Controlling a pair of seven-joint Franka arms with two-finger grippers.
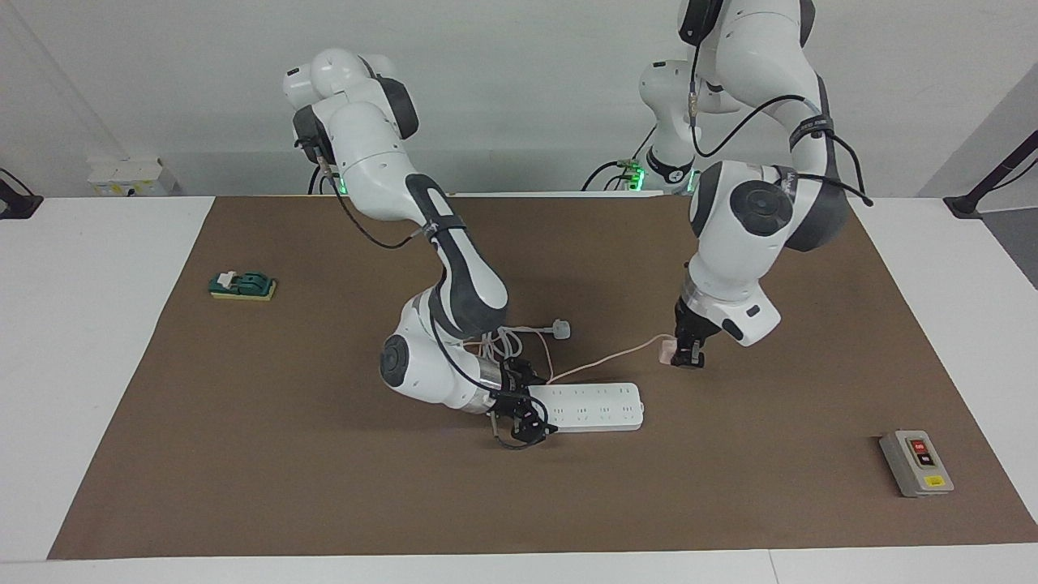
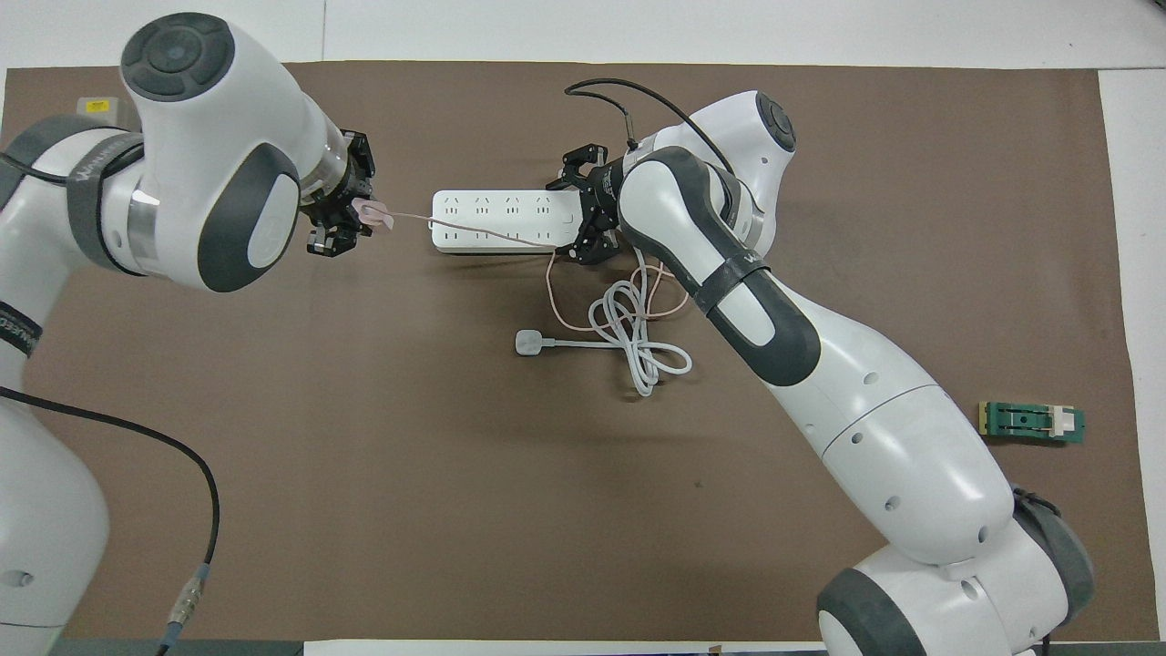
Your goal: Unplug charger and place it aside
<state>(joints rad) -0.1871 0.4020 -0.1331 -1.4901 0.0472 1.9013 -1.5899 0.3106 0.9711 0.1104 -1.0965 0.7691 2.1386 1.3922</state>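
The pale pink charger point(image 1: 666, 350) point(image 2: 374, 216) is clear of the sockets and held in the air. My left gripper point(image 1: 689, 355) point(image 2: 341, 220) is shut on it, over the mat just off the power strip's end toward the left arm's end of the table. Its thin pink cable point(image 1: 604, 359) point(image 2: 474, 230) trails back over the long white power strip point(image 1: 598, 406) point(image 2: 496, 221) to a loop on the mat. My right gripper point(image 1: 519, 422) point(image 2: 583, 217) grips the strip's other end, fingers astride it.
A white three-pin plug point(image 1: 559, 328) point(image 2: 528, 343) with a coiled thick white cord point(image 2: 638, 342) lies nearer to the robots than the strip. A grey switch box point(image 1: 916, 463) sits toward the left arm's end. A small green part point(image 1: 243, 285) point(image 2: 1032, 422) lies toward the right arm's end.
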